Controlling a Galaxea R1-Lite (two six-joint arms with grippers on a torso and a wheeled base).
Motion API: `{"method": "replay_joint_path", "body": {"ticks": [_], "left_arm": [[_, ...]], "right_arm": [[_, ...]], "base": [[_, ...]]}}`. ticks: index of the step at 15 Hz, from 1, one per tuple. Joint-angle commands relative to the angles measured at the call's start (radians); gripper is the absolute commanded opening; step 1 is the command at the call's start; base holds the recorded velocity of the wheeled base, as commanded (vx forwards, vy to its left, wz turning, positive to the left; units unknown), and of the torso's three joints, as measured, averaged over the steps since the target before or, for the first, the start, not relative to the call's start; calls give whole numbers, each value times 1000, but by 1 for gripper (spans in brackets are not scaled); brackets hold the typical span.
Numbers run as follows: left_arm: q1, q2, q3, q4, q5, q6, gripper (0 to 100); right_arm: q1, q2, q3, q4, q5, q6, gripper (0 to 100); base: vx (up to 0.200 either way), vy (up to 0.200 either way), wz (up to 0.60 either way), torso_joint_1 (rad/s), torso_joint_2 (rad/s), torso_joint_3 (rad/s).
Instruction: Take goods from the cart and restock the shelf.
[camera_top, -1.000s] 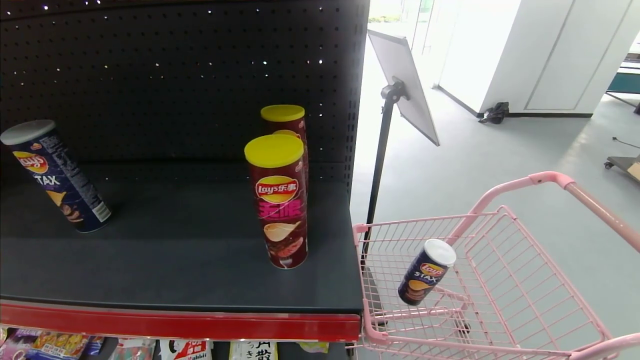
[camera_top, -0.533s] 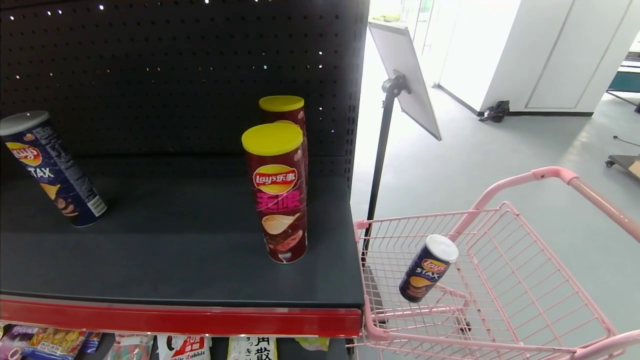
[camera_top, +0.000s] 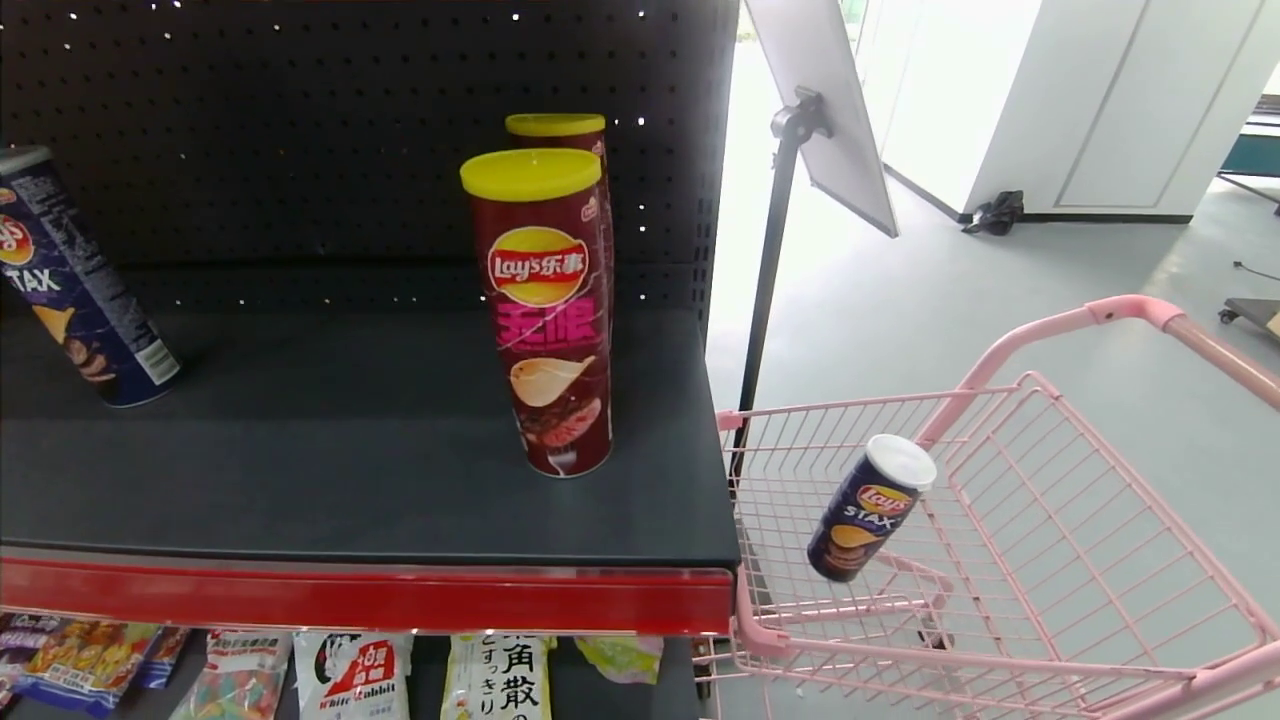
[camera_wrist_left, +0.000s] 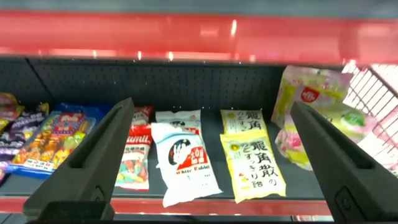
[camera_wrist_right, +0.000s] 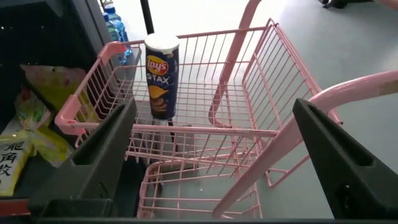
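Leaning in pink cart (camera_top: 1128, 306), navy white-lidded can (camera_top: 868, 510); left end effector (camera_wrist_left: 212, 106), right end effector (camera_wrist_right: 214, 103) wide.

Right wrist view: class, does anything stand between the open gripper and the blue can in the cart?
The cart's near rim does. The right gripper is open, and the blue can sits in the pink cart, in plain sight beyond its near rim.

Left jaws and right jaws both wide apart.
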Motion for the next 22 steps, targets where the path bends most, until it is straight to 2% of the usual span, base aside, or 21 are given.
{"method": "replay_joint_path", "body": {"ticks": [1,12,22], "left_arm": [[0,1,0,0,1,0,100],[0,1,0,0,1,0,100],[0,1,0,0,1,0,100]], "right_arm": [[0,1,0,0,0,0,100],[0,1,0,0,-1,0,100],[0,1,0,0,-1,-1,100]], "base": [[0,0,0,-222,559,334],[0,0,0,-179,507,321],[0,0,0,-12,38,25]]}}
